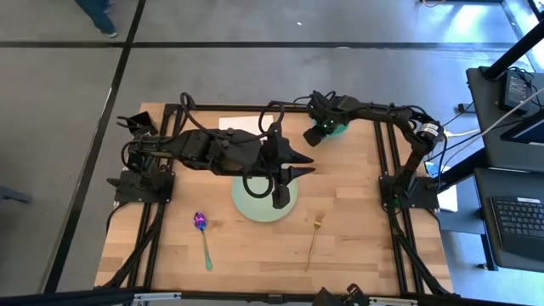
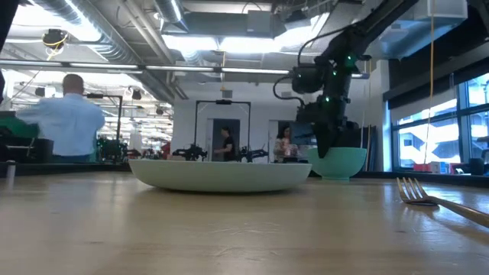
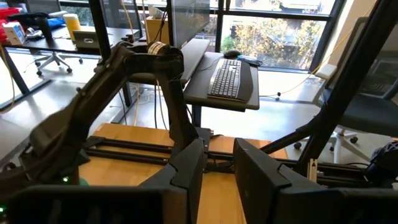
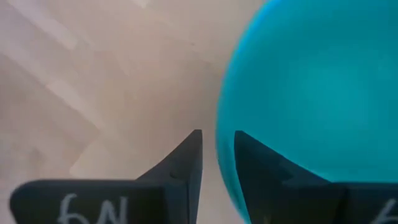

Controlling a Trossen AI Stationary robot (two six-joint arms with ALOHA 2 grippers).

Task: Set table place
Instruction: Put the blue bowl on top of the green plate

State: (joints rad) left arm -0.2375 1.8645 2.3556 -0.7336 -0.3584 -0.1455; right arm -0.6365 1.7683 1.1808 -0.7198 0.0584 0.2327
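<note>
At upper right of the high view, the right tool [image 1: 321,132] straddles the teal bowl [image 4: 311,93] rim with nearly shut fingers; lift it level toward the plate [image 1: 255,204].

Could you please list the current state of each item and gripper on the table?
Plate: flat on the table, empty.
Bowl: upright, its rim between the right gripper's fingers.
Spoon: lying left of the plate.
Fork: lying right of the plate.
Left gripper: nearly closed, empty, above the plate.

Right end effector [image 4: 217,149] nearly closed (pointing down); left [image 3: 217,165] level.
</note>
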